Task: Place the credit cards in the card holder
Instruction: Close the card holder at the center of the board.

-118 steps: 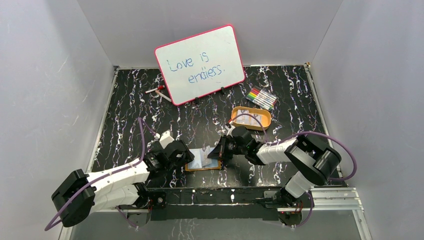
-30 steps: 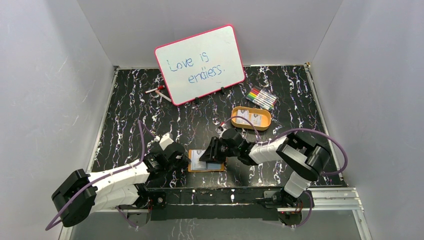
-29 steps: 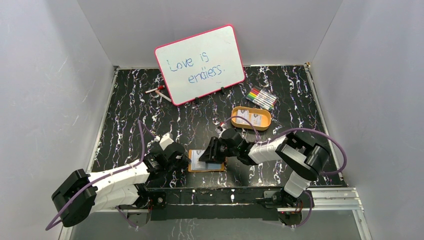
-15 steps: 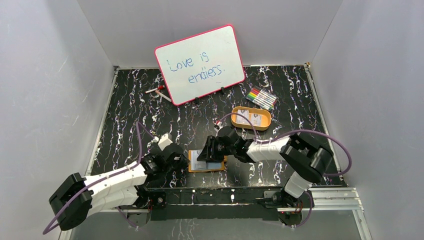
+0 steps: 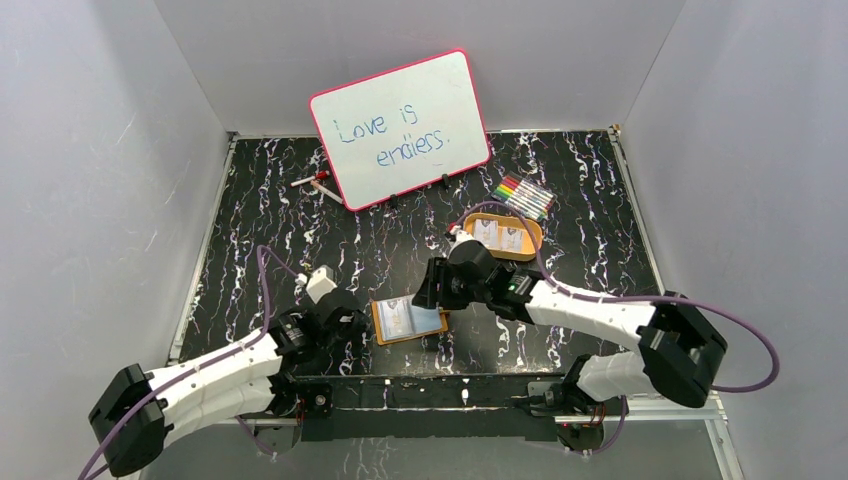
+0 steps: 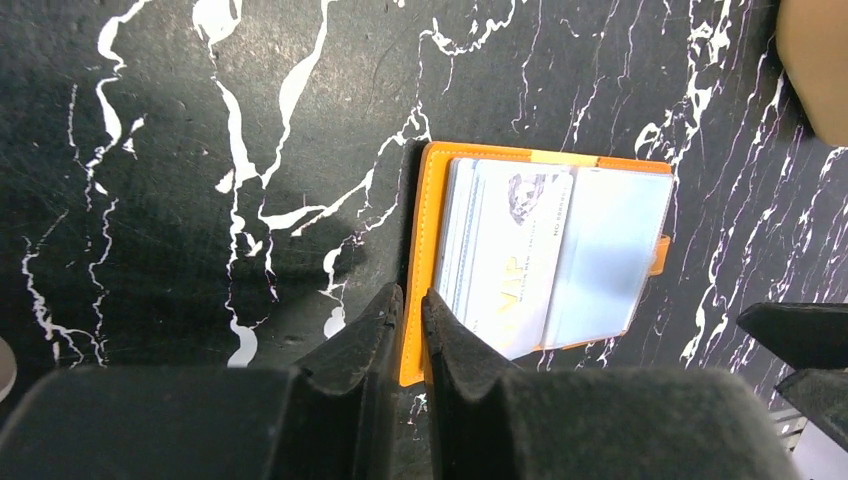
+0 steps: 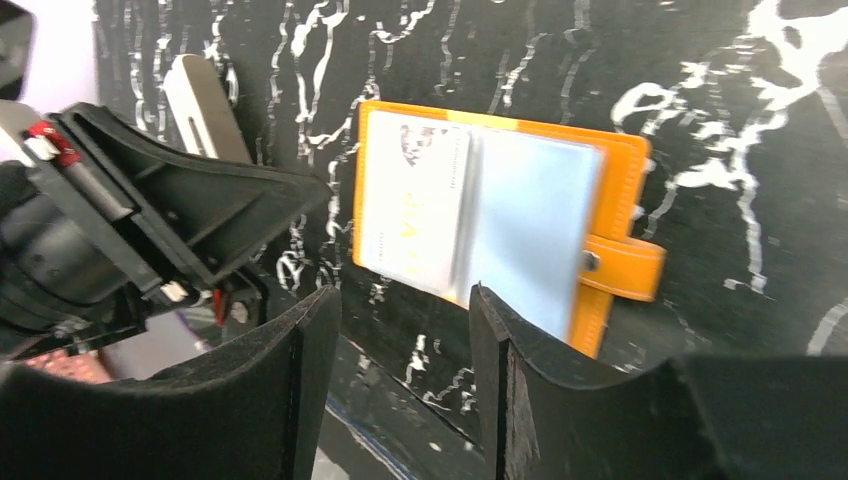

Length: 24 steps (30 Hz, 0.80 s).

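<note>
Tabletop (image 6: 200, 120): card holder (image 6: 540, 260) beside left tool (image 6: 410, 300)

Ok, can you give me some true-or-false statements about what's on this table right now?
1. The card holder lies open on the table. True.
2. The right gripper is holding a card. False: its jaws are open and empty.
3. Some credit cards lie in the orange tray. True.
4. The whiteboard is blank. False: it reads "Love is endless."
</note>
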Motion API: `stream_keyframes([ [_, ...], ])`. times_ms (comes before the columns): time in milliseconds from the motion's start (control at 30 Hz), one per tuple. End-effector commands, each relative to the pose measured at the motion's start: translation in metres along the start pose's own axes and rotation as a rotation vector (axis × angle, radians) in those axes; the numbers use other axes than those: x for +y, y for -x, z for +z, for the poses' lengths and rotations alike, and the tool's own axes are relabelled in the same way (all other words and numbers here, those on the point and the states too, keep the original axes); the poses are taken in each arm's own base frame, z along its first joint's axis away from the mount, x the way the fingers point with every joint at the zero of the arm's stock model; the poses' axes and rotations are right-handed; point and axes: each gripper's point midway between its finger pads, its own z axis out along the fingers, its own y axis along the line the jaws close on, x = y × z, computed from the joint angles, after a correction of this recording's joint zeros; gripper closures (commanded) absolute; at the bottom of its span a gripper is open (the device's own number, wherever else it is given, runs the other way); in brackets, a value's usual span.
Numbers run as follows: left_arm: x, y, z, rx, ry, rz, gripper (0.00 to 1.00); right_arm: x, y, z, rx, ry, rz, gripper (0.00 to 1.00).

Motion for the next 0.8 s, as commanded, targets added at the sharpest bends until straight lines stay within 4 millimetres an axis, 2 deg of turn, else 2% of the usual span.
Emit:
stream_keyframes([
  [0,-0.012,0.021,-0.011,-0.068,-0.016,0.028,0.87,-0.021,0.02,-0.022,-0.079,-0.139,-0.115,0.43],
  [100,-0.029,0.028,-0.018,-0.079,-0.071,0.054,0.85,-0.051,0.025,-0.03,-0.105,-0.205,-0.157,0.48],
  [200,-0.052,0.028,-0.024,-0.057,-0.147,0.083,0.84,-0.064,0.026,-0.029,-0.112,-0.218,-0.24,0.47],
  [367,-0.097,0.009,-0.02,0.068,-0.279,0.119,0.84,-0.066,0.032,-0.015,-0.132,-0.182,-0.261,0.45],
  [500,-0.126,-0.014,-0.012,0.194,-0.357,0.14,0.85,-0.06,0.054,-0.009,-0.198,-0.101,-0.234,0.45],
  [600,-0.132,-0.031,-0.002,0.275,-0.373,0.159,0.86,-0.059,0.066,-0.004,-0.189,-0.022,-0.221,0.47],
  [700,-0.121,-0.045,0.011,0.321,-0.33,0.163,0.88,-0.056,0.068,0.004,-0.143,0.047,-0.235,0.48],
  [767,-0.11,-0.049,0.018,0.325,-0.29,0.167,0.89,-0.049,0.06,0.011,-0.084,0.102,-0.256,0.48],
])
